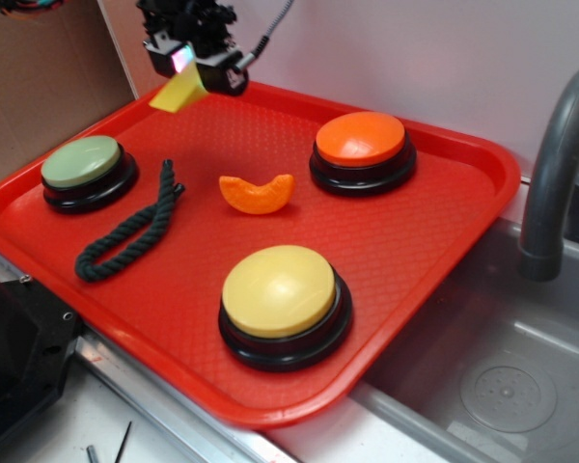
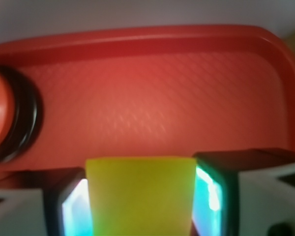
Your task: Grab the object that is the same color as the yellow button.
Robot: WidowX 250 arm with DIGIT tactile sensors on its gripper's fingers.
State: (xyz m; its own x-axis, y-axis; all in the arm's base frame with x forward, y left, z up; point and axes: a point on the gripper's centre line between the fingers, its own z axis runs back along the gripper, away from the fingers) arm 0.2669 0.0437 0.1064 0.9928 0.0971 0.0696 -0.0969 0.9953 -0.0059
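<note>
My gripper (image 1: pixel 191 75) is shut on the small bright yellow wedge block (image 1: pixel 179 93) and holds it in the air above the far left edge of the red tray (image 1: pixel 444 251). In the wrist view the yellow block (image 2: pixel 140 194) fills the gap between the two glowing finger pads (image 2: pixel 209 196). The large yellow button (image 1: pixel 280 291) with a black base stands at the tray's near middle, far from the gripper.
An orange-topped button (image 1: pixel 360 143) stands at the back right and shows in the wrist view (image 2: pixel 0 115). A pale green button (image 1: pixel 81 162) is at the left. An orange crescent (image 1: pixel 257 192) and a dark green rope (image 1: pixel 130 231) lie mid-tray. A sink (image 1: pixel 502 386) and faucet (image 1: pixel 555 164) are at the right.
</note>
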